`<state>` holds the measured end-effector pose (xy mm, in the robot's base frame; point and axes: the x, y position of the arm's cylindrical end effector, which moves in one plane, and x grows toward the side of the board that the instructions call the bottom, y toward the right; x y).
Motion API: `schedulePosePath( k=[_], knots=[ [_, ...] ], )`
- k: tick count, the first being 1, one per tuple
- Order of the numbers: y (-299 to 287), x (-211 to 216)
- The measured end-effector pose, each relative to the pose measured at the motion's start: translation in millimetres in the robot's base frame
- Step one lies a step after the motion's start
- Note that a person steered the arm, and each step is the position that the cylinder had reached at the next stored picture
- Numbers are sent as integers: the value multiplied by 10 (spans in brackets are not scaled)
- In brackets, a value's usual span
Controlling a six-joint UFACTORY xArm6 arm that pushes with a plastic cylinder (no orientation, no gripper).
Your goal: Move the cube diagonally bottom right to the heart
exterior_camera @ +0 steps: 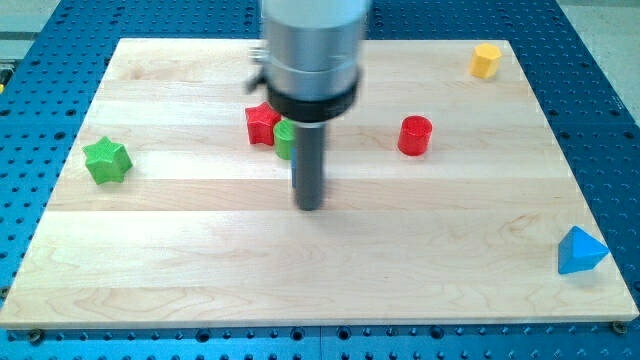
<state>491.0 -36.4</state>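
A green cylinder sits just above the board's middle and is partly hidden behind my rod. A red star-like block (261, 123) touches it on its upper left. A small yellow block (486, 60) sits near the board's top right corner; its shape is hard to make out. No clear heart shape shows. My tip (310, 206) rests on the board just below and slightly right of the green cylinder, a short gap away.
A red cylinder (415, 135) stands right of the middle. A green star (107, 160) lies near the left edge. A blue triangle (580, 251) lies at the right edge near the bottom. The wooden board (180, 270) lies on a blue perforated table.
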Motion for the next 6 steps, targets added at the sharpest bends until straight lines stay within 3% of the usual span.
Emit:
schedulePosePath(
  k=[1,3,4,6],
  knots=[
    [-714,11],
    [-25,-483],
    [72,-483],
    [1035,-479]
  ],
)
